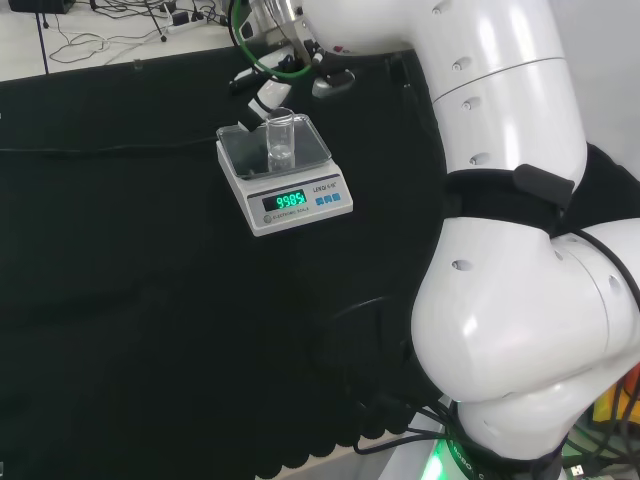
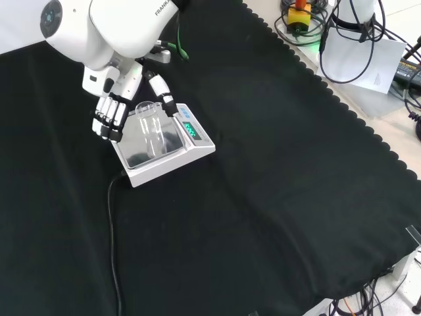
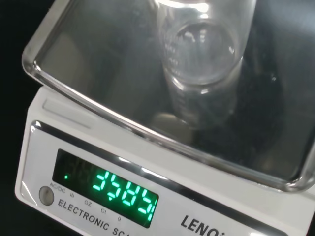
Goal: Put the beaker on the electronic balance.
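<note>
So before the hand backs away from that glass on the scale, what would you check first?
1. Beaker upright on the balance pan: ok.
2. Beaker within the pan's rim, not overhanging, as the front view shows: ok.
3. Hand fingers clear of the glass: cannot tell; fingers and thumb flank it closely.
4. Balance display lit: ok.
5. Balance flat on the black cloth: ok.
6. Cloth around the balance free of other ware: ok.

beaker rim cut off, balance corners cropped
</note>
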